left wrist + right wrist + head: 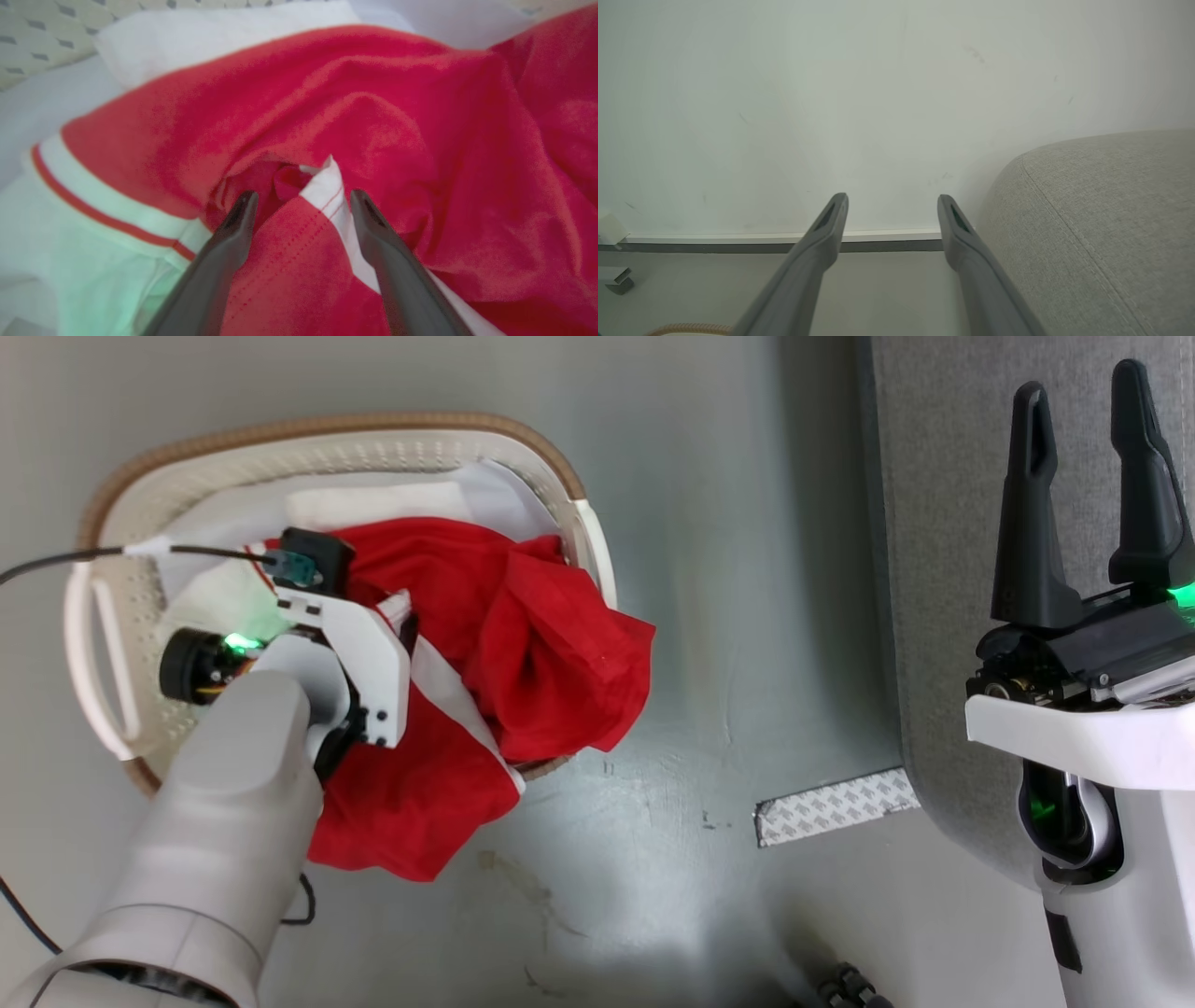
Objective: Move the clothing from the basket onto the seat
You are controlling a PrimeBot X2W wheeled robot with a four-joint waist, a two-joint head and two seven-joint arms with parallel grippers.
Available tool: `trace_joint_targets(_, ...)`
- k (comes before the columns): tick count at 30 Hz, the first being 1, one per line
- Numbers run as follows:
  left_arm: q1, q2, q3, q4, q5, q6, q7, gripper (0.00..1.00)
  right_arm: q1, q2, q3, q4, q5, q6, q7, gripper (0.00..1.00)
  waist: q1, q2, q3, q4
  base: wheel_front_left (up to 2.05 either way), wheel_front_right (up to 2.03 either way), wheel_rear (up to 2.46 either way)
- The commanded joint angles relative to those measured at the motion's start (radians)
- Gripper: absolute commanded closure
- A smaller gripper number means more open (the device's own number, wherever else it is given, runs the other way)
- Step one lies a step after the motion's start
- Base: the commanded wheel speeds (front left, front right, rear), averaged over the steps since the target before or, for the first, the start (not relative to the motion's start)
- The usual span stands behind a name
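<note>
floor: grey-green floor (691,569), scuffed, lies under everything in the head view.
clothing: red clothing (541,644) is heaped and crumpled in the basket; one part hangs over the near rim onto the floor, and another bulges over the rim on the seat's side.
trim: a wide white band (453,700) crosses the red cloth beside the left wrist; in the left wrist view a white cuff with red stripes (103,205) lies at the left.
sheet: a pale white sheet (373,504) lies under the red cloth at the basket's far side.
basket: cream basket (373,453) with perforated walls, brown rim and white handles stands on the floor, well apart from the seat.
left gripper: left gripper (302,196) points down into the heap; its jaws are wide, with the tips at the cloth on either side of a white-edged fold (327,186), not closed on it.
cable: a black cable (56,560) runs from the left edge to the left wrist.
seat: light-grey seat (934,569) with a rounded corner is at the right of the head view.
right gripper: right gripper (1080,383) is held up over the seat, jaws wide and empty.
tape: a patterned grey-white strip (831,807) lies on the floor at the seat's corner.
wall: a pale wall (784,93) and skirting board (714,238) are beyond the right fingers.
</note>
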Motion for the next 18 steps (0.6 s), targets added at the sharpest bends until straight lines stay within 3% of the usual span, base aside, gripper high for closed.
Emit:
trace_joint_targets(1,-0.011,0.008,-0.012,0.016,-0.013,0.002,0.029,0.00,-0.017,0.005,-0.003,-0.007,0.001,-0.002,0.000,0.00,-0.0001,0.0000,0.016,-0.012,0.00,0.00,0.00)
trace_joint_targets(11,-0.008,0.019,-0.112,0.038,-0.065,0.002,0.180,0.03,-0.019,0.009,0.003,0.000,0.005,-0.002,0.000,0.00,-0.0001,0.0000,0.030,-0.027,0.00,0.00,0.00)
trace_joint_targets(12,-0.008,0.022,-0.121,0.029,-0.073,0.002,0.171,0.57,-0.019,0.010,0.003,0.000,0.009,-0.002,0.000,0.00,-0.0001,0.0000,0.030,-0.028,0.00,0.00,0.00)
trace_joint_targets(13,-0.008,0.026,-0.129,0.023,-0.082,0.002,0.163,1.00,-0.018,0.010,0.001,0.000,0.010,-0.002,0.000,0.00,-0.0001,0.0000,0.029,-0.028,0.00,0.00,0.00)
trace_joint_targets(18,0.011,0.032,-0.163,-0.003,-0.121,0.002,0.121,1.00,-0.009,0.010,-0.007,0.011,0.009,-0.002,0.000,0.00,-0.0001,0.0000,0.003,-0.020,0.00,0.00,0.00)
